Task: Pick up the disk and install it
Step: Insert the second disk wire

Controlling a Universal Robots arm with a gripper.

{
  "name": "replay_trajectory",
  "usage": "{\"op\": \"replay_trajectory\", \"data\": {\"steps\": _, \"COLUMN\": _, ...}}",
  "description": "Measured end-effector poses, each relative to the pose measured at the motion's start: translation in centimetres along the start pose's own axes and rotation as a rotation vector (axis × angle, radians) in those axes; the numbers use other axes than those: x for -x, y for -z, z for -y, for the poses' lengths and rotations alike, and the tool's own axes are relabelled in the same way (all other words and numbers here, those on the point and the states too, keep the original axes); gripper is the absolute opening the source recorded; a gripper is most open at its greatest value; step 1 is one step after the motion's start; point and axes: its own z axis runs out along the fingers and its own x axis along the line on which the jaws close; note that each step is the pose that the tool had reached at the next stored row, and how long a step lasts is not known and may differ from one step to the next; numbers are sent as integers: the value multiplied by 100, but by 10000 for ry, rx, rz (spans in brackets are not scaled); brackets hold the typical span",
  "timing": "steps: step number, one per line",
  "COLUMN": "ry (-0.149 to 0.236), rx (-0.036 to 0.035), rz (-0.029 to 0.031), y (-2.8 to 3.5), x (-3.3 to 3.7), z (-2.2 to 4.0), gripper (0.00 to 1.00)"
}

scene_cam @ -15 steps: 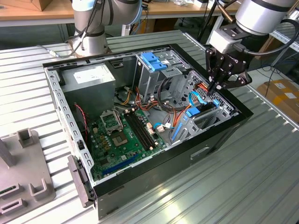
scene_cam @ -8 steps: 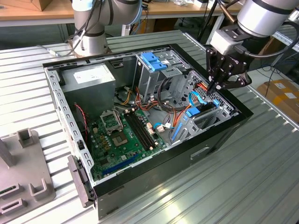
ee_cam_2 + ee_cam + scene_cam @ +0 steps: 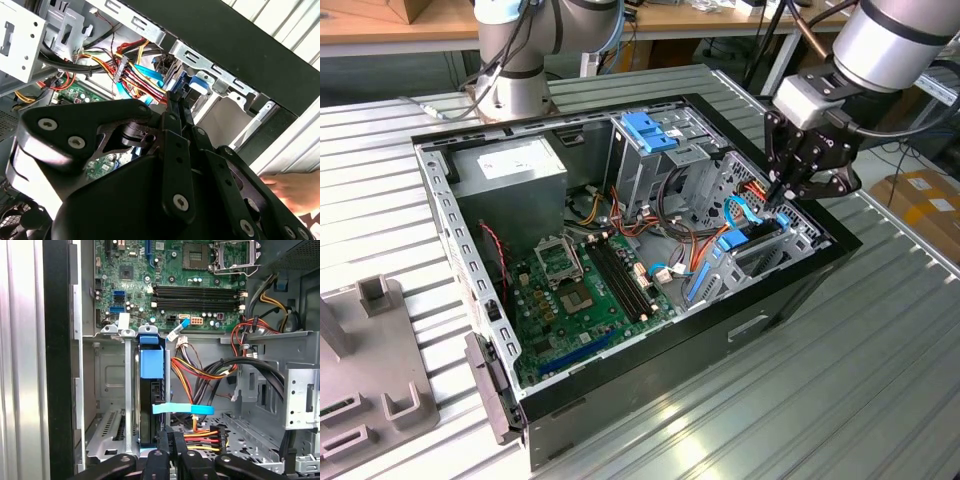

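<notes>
The disk (image 3: pixel 151 390) stands on edge in the drive bay at the front corner of the open computer case (image 3: pixel 650 360). In the first wrist view I see it edge-on, a dark body between bright blue rails. My gripper (image 3: pixel 782 196) hangs just above that bay, at the exterior view's right. In both wrist views its two black fingers (image 3: pixel 165 437) are pressed together, close beside the disk's end and a flat blue cable (image 3: pixel 182 409). Nothing shows between the fingers (image 3: pixel 175 102).
Inside the case lie the green motherboard (image 3: pixel 585 285), a grey power supply box (image 3: pixel 510 165), a blue bracket on the metal drive cage (image 3: pixel 645 130) and coloured cable bundles (image 3: pixel 200 372). A grey fixture (image 3: pixel 370 370) stands on the table. A person's hand (image 3: pixel 292 187) is outside the case.
</notes>
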Motion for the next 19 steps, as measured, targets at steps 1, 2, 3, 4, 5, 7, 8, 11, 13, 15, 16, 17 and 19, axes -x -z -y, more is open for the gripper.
{"op": "replay_trajectory", "data": {"steps": 1, "ry": -1, "rx": -1, "rz": 17, "y": -1, "x": -1, "z": 0, "gripper": 16}}
{"op": "replay_trajectory", "data": {"steps": 2, "ry": -15, "rx": -1, "rz": 201, "y": -1, "x": -3, "z": -2, "gripper": 16}}
{"op": "replay_trajectory", "data": {"steps": 3, "ry": -17, "rx": 0, "rz": 200, "y": -1, "x": -7, "z": -2, "gripper": 16}}
{"op": "replay_trajectory", "data": {"steps": 4, "ry": -19, "rx": 0, "rz": 202, "y": -1, "x": -23, "z": -2, "gripper": 16}}
{"op": "replay_trajectory", "data": {"steps": 5, "ry": -20, "rx": 0, "rz": 200, "y": 0, "x": -40, "z": -2, "gripper": 16}}
{"op": "replay_trajectory", "data": {"steps": 7, "ry": -21, "rx": -1, "rz": 202, "y": -1, "x": -63, "z": -2, "gripper": 16}}
{"op": "replay_trajectory", "data": {"steps": 8, "ry": -23, "rx": -1, "rz": 201, "y": -2, "x": -73, "z": -2, "gripper": 16}}
{"op": "replay_trajectory", "data": {"steps": 11, "ry": -23, "rx": -1, "rz": 200, "y": -10, "x": -76, "z": -2, "gripper": 16}}
{"op": "replay_trajectory", "data": {"steps": 13, "ry": -23, "rx": -1, "rz": 200, "y": -15, "x": -77, "z": -11, "gripper": 16}}
{"op": "replay_trajectory", "data": {"steps": 15, "ry": -22, "rx": -1, "rz": 201, "y": -16, "x": -77, "z": -12, "gripper": 16}}
{"op": "replay_trajectory", "data": {"steps": 16, "ry": -22, "rx": -1, "rz": 201, "y": -16, "x": -77, "z": -12, "gripper": 16}}
{"op": "replay_trajectory", "data": {"steps": 17, "ry": -23, "rx": -1, "rz": 201, "y": -16, "x": -77, "z": -13, "gripper": 16}}
{"op": "replay_trajectory", "data": {"steps": 19, "ry": -23, "rx": -1, "rz": 201, "y": -17, "x": -77, "z": -18, "gripper": 16}}
